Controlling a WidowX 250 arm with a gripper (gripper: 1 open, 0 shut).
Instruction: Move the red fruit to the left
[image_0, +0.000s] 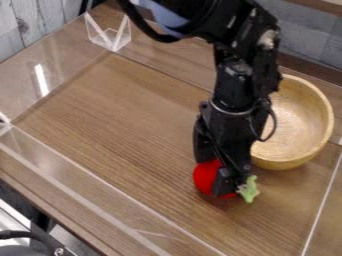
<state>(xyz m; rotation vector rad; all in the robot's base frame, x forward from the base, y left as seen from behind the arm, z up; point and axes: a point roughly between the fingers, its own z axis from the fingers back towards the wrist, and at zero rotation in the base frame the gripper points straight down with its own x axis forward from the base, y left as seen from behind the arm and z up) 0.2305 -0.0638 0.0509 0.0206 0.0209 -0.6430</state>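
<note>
The red fruit (210, 179) lies on the wooden table near the front right, its light-green leafy stem (246, 187) sticking out to the right. My black gripper (221, 172) points straight down over it, with its fingers (201, 153) straddling the fruit and hiding most of its top. Whether the fingers touch the fruit I cannot tell.
A round tan wooden bowl (310, 130) stands just right of and behind the arm. Clear acrylic walls (54, 60) ring the wooden table (114, 120). A clear folded stand (108, 34) sits at the back left.
</note>
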